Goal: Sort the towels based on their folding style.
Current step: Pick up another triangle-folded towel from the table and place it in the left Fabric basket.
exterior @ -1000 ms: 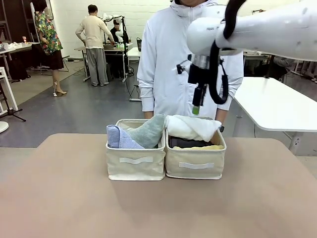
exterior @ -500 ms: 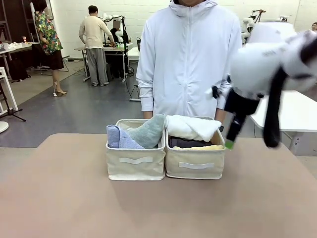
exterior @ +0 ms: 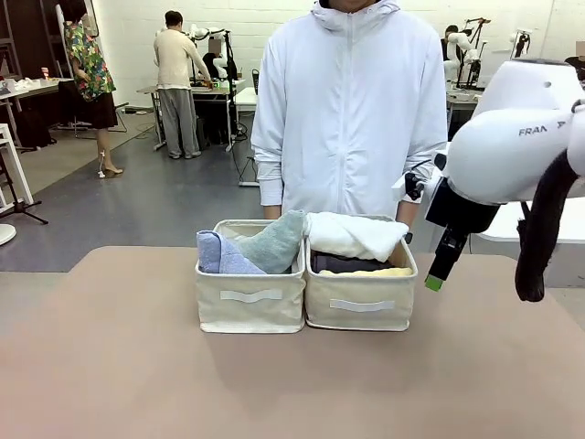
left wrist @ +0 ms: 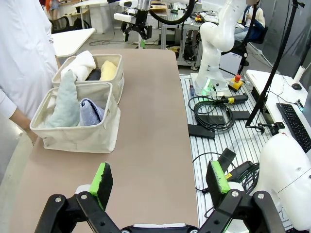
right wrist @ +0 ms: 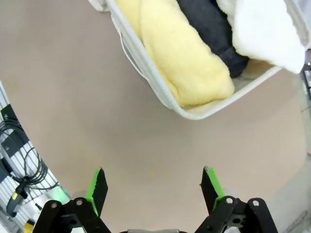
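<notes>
Bins anchor your scene: the right bin (exterior: 361,306) sits on the table (exterior: 119,366), with the left bin (exterior: 249,306) touching its side. In the right bin you see the white towel (exterior: 352,235) on top, the dark grey towel (exterior: 340,263) and the yellow towel (exterior: 370,272) under it; in the left bin, the sage-green towel (exterior: 274,242) and light blue towel (exterior: 218,254). Your right gripper (right wrist: 151,187) hangs beside the right bin, jaws spread and empty. Your left gripper (left wrist: 161,179) is well away from it, equally wide and empty.
</notes>
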